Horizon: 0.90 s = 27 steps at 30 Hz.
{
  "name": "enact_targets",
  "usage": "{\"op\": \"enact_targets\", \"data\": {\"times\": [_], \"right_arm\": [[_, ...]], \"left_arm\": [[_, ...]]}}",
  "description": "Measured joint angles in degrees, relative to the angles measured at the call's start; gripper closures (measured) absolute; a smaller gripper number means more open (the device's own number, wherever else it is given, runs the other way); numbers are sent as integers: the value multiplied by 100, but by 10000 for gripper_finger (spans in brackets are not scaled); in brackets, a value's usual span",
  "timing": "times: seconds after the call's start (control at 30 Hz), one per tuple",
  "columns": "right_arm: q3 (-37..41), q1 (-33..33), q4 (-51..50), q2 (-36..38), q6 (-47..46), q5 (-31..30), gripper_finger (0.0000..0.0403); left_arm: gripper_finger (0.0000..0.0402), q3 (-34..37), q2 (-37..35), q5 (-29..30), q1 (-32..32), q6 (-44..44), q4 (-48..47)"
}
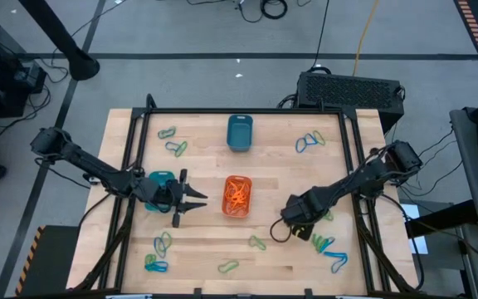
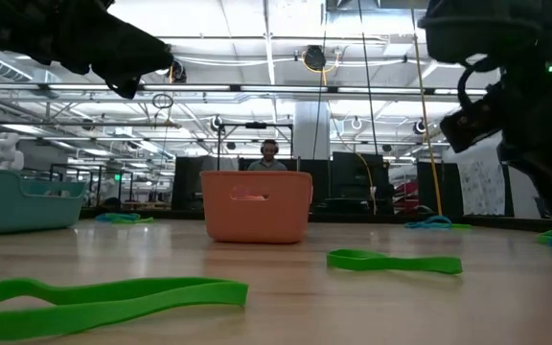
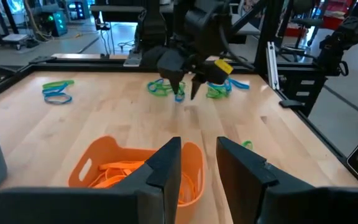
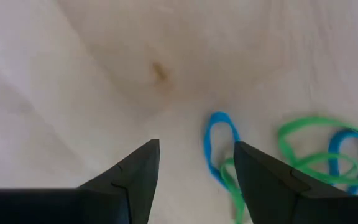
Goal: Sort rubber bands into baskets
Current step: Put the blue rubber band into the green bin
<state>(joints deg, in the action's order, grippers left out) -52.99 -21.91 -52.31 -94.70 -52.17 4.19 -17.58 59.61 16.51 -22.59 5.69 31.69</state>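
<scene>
An orange basket holding orange rubber bands stands mid-table. My left gripper hovers just left of it, open, nearly level, pointing at it, with nothing between its fingers. A turquoise basket sits under the left arm, and a dark teal basket stands at the far middle. My right gripper points down, open, low over the wood to the right of the orange basket. A blue rubber band lies between its fingertips, beside a tangle of green and blue bands. I see no touch.
Loose green and blue bands lie in clusters at the far left, far right, near left, near right and near middle. A black frame borders the wooden table. A person sits in the room behind.
</scene>
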Motion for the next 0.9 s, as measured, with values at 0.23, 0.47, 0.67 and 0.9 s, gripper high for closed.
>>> {"op": "enact_targets", "data": {"times": [0.23, 0.47, 0.67, 0.9], "right_arm": [[561, 24, 455, 34, -35, 23, 210], [625, 51, 462, 55, 349, -252, 335], [555, 74, 506, 172, 737, -556, 396], [105, 83, 536, 703, 1057, -1647, 402]], "left_arm": [[292, 0, 0, 0, 0, 39, -1], [292, 0, 0, -2, 0, 42, 61], [292, 0, 0, -4, 0, 151, 95], [292, 0, 0, -4, 0, 146, 91]]}}
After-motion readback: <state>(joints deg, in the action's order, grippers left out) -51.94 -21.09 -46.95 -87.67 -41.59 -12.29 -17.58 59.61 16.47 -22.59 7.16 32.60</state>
